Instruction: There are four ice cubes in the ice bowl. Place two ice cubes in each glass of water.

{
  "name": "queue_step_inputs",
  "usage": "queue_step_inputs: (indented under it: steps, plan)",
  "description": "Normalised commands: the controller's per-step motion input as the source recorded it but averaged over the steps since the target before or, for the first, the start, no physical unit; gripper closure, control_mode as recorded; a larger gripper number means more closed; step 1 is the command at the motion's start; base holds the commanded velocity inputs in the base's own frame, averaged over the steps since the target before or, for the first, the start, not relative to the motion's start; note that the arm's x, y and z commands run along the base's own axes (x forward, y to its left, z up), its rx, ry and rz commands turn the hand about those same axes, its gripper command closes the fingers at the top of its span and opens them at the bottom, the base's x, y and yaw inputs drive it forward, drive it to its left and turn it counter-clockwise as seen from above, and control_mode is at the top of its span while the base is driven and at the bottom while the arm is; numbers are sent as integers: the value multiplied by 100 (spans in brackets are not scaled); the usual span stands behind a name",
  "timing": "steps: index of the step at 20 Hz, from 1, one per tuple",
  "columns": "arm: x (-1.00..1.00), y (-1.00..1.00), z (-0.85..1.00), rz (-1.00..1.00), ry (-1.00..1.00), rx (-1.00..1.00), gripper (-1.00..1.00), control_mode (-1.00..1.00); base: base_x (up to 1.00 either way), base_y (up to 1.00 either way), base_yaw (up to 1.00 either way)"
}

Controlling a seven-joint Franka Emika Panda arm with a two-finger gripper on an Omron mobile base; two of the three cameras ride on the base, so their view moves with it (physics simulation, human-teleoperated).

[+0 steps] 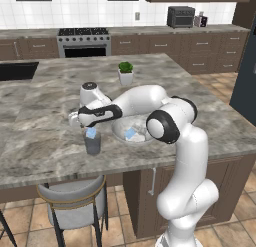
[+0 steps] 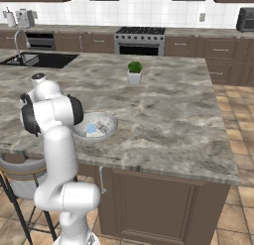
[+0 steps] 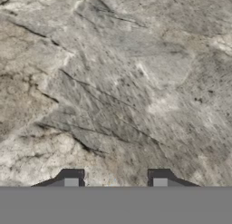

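Observation:
A grey tumbler (image 1: 92, 143) stands on the marble island near its front edge. A pale blue ice cube (image 1: 91, 133) shows at its mouth. Just right of it sits the wide grey ice bowl (image 1: 120, 133), with ice cubes (image 1: 131, 134) lying inside. The bowl (image 2: 110, 124) and its ice cubes (image 2: 92, 129) also appear beside my arm in the right base view. My gripper (image 1: 80, 124) hangs just above and left of the tumbler. In the hand view my gripper (image 3: 115, 180) is open, with only bare marble between its fingertips (image 3: 71, 181).
A small white pot with a green plant (image 1: 125, 73) stands further back on the island (image 1: 45, 156). A stool (image 1: 72, 198) sits below the front edge. A sink (image 2: 37, 59) lies at the far left of the island, and a stove (image 1: 84, 41) is against the back wall.

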Motion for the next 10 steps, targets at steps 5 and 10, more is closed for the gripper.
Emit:
queue_step_inputs:
  steps: [5, 10]
  plan:
    - [0, 0, 0, 0, 0, 0, -100, -100, 0, 0, 0]
    - [-2, -23, 16, 0, -4, 3, -100, -100, 0, 0, 0]
